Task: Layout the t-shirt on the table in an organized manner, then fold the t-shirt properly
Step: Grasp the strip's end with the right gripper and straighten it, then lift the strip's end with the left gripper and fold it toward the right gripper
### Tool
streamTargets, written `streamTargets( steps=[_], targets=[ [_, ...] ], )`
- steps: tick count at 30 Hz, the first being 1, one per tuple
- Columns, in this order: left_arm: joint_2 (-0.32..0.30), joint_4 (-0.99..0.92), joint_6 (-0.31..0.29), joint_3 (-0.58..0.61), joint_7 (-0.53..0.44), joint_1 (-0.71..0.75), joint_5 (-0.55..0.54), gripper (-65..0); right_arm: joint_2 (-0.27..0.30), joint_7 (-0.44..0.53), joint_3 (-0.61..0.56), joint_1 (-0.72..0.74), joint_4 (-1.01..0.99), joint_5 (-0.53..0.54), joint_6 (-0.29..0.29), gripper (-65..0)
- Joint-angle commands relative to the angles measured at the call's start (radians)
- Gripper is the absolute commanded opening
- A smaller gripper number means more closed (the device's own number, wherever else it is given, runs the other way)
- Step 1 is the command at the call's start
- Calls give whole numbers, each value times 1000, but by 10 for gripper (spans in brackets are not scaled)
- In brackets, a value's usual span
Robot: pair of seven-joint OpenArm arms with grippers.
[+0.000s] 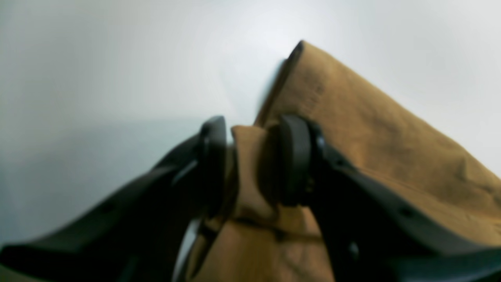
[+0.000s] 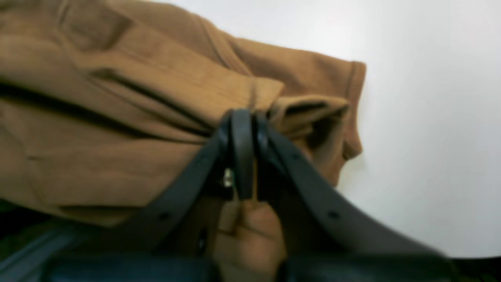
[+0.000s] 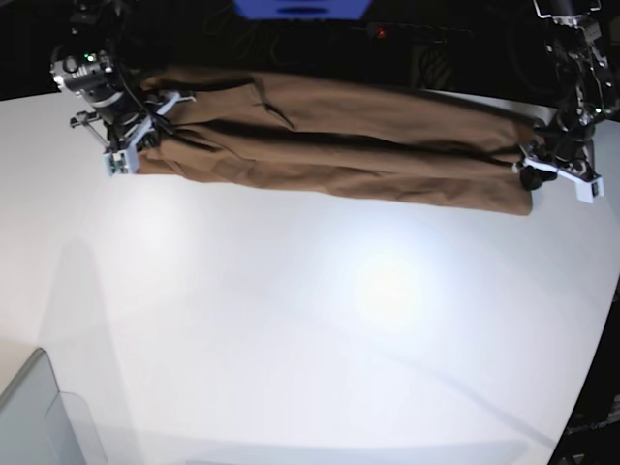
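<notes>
shirt [image 3: 329, 145]: lying bunched in a long band across the far edge of the worktop [image 3: 291, 320], stretching left to right between the two pincers.
long axis: running left-right in the base view, dipping slightly nearer at the right end.
right pincer [image 2: 244, 129]: pressed together, pinching a fold of the shirt at the band's left end in the base view.
left pincer [image 1: 250, 160]: partly closed, not yet gripping the wad of shirt between its pads, at the band's right end.
key relation: right arm holding one end, left pincer still open around the other, cloth spanning between; bare worktop lying near of the band, so spreading likely meaning drawing the cloth nearward.
hidden: neck, sleeves and hem not being told apart in the bunched folds; far edge of the shirt merging into dark background; both wrist views blurring.
bin [image 3: 39, 417]: sitting at the near left corner, well apart from the shirt.
</notes>
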Motion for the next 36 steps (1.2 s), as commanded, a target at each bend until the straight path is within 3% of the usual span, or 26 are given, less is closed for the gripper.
streamTargets(
  steps=[1, 9, 22, 25, 28, 36],
  targets=[
    [-2, -10, 25, 2, 72, 14, 27, -417, 5, 33, 3, -3, -13, 6, 0, -650],
    [-2, -11, 25, 2, 72, 14, 27, -415, 13, 169, -3, 21, -219, 6, 0, -650],
    [54, -13, 25, 7, 72, 24, 36, -421, 37, 172, -7, 109, -323, 3, 0, -650],
    [63, -14, 25, 10, 72, 24, 36, -486, 39, 172, -7, 112, -323, 3, 0, -650],
    [73, -14, 25, 4, 72, 23, 36, -650, 42, 172, -7, 130, -323, 2, 0, -650],
    [74, 72, 25, -35, 72, 29, 10, -649, 59, 171, -8, 164, -331, 2, 0, -650]
  ],
)
